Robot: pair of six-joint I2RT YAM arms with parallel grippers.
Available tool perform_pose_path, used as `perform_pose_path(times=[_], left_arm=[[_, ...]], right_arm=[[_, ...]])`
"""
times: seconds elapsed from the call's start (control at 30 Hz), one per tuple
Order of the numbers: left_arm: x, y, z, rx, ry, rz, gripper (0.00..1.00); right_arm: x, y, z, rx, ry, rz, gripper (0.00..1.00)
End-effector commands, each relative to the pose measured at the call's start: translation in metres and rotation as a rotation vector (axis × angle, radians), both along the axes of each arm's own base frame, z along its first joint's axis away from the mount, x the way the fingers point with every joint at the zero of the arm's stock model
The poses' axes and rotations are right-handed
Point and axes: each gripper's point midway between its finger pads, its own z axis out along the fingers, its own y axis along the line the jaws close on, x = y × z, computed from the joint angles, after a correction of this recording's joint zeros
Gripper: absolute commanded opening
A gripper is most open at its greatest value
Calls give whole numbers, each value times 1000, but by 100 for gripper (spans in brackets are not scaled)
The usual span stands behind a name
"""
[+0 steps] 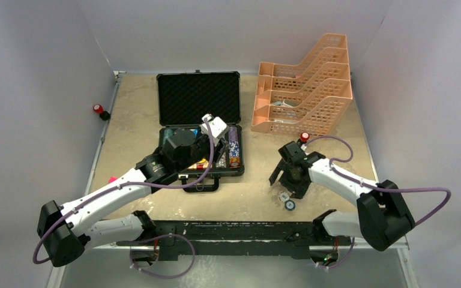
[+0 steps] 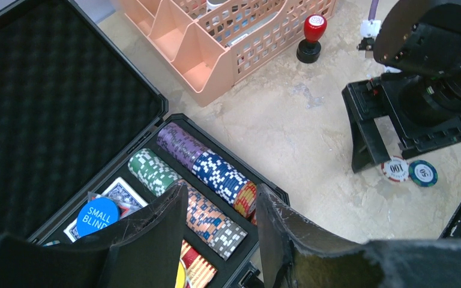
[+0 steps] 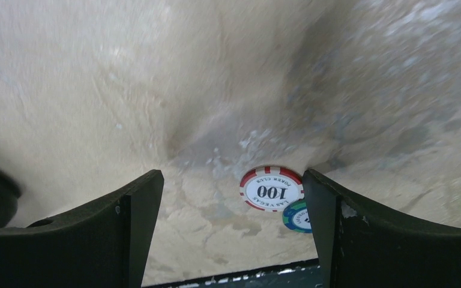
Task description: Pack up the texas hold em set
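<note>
1. Beige mottled table (image 1: 138, 120), white walls all round. Two loose chips are seen flat on it near the front right: a red-and-white chip (image 3: 271, 189) and a teal chip (image 2: 423, 173). They lie just beside each other; contact cannot be told.
2. Chip handling, as judged: light, rigid, thin and slick-faced. Lying flat, little edge is offered. Each should be pinched across the rim, one at a time, with the fingertips down at the table. Skidding is likely if the closing is off-centre.
3. Right gripper (image 3: 231, 180) is poised just above the chips, jaws spread wide, nothing held. The red-and-white chip is seen close to one finger, not centred in the gap.
4. Left gripper (image 2: 219, 201) is poised over the near half of the case, jaws partly apart, nothing seen between them.
5. Black case (image 1: 198, 99) lies open mid-table, foam lid laid back. Chip rows (image 2: 219, 174) are seated on edge in its slots, with cards (image 2: 120, 193) and a blue button (image 2: 98, 217). Loaded, it is judged heavy and stiff. The lid is best taken at its far edge, and the handle (image 1: 201, 187) used for any lift.
6. Far right: peach rack (image 1: 303, 90), with a red-capped stamp (image 1: 304, 137) in front. Neither is to be packed.
</note>
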Motion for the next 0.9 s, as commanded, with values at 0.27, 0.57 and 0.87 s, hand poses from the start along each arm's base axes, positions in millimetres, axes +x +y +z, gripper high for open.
perform_pose_path(times=[0.27, 0.57, 0.87], left_arm=[[5, 5, 15, -55, -36, 46, 45], [8, 10, 15, -49, -41, 76, 45], [10, 13, 13, -45, -43, 96, 46]], right_arm=[[-19, 42, -6, 83, 52, 126, 64], [-55, 35, -19, -87, 151, 241, 67], [-55, 37, -27, -193, 162, 273, 61]])
